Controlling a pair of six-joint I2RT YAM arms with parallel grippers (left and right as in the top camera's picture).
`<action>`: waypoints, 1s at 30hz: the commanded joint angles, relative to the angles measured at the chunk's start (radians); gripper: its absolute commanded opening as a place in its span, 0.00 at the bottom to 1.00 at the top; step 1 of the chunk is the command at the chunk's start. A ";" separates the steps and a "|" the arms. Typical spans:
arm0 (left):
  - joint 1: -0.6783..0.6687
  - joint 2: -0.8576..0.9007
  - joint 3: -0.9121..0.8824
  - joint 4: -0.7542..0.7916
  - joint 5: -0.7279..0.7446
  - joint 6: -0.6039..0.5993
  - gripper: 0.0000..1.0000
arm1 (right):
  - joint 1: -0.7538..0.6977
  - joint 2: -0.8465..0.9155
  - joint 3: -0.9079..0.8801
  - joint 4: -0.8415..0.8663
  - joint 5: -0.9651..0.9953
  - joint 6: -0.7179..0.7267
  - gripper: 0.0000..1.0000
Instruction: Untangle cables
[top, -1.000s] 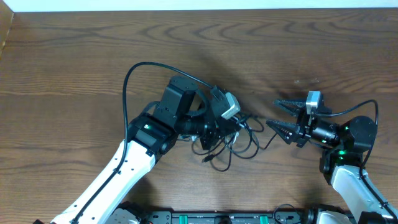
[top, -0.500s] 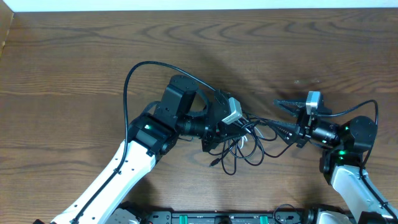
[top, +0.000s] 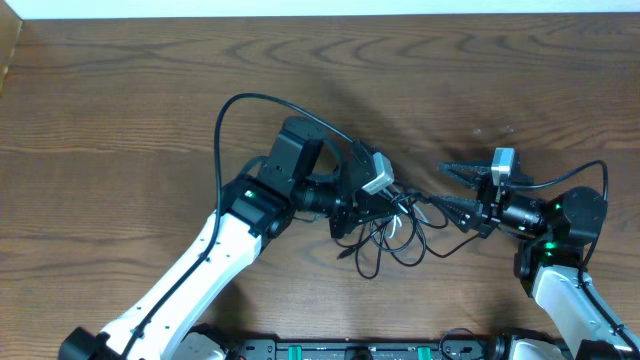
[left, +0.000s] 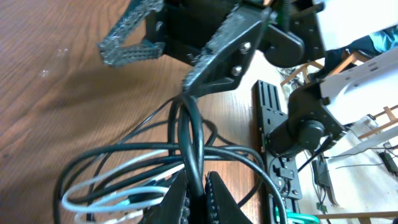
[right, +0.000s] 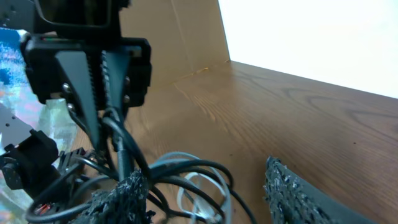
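The left end effector, its black ridged fingers pressed together, pinches a doubled strand of the thin black cables. The tangle hangs above the middle of the brown wooden counter, toward its near edge, between the two arms. The right end effector faces it from the right with jaws spread, one finger against a black loop and nothing gripped. I judge this to be the pulling-apart step: the right one should close on a single strand and draw it rightward. The left wrist view shows the pinch itself and the short white cable looped inside the black coils. The overhead view hides the pinch but shows loose loops trailing nearer.
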 joint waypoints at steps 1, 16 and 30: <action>-0.002 0.026 0.025 0.039 0.005 0.020 0.07 | 0.010 0.002 0.016 0.003 -0.004 -0.002 0.59; -0.171 0.039 0.025 0.107 -0.286 -0.017 0.08 | 0.010 0.002 0.016 0.003 0.028 0.015 0.56; -0.210 0.039 0.025 0.116 -0.400 -0.018 0.08 | 0.010 0.002 0.016 0.003 0.020 0.019 0.01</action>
